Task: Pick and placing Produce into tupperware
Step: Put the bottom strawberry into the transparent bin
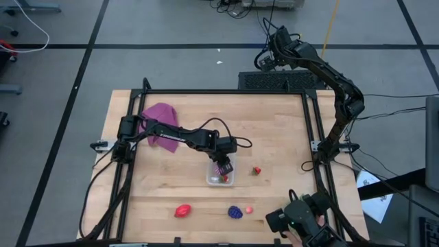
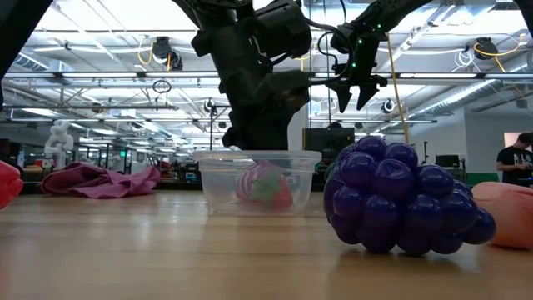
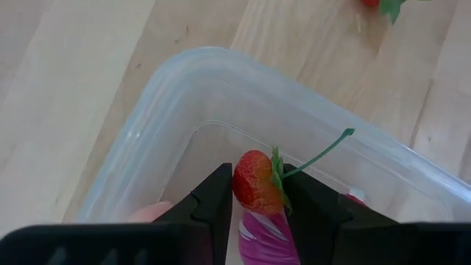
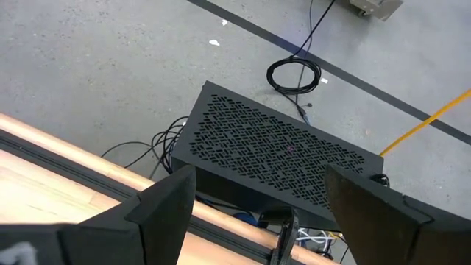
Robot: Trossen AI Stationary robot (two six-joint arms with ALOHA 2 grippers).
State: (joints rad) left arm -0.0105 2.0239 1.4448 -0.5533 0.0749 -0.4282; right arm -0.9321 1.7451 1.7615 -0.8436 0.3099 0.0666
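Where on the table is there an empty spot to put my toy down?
Bare wood fills the far right, beyond the tub and the lone berry, and the near left corner, left of the red fruit. It is crowded around the tub, where the left gripper holds a strawberry, and along the near edge by the grapes.

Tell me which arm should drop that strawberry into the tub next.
Left. The left gripper is shut on the strawberry directly above the tupperware, so it likely only needs to open. The right gripper is open and raised beyond the table's far edge, above a black perforated box.
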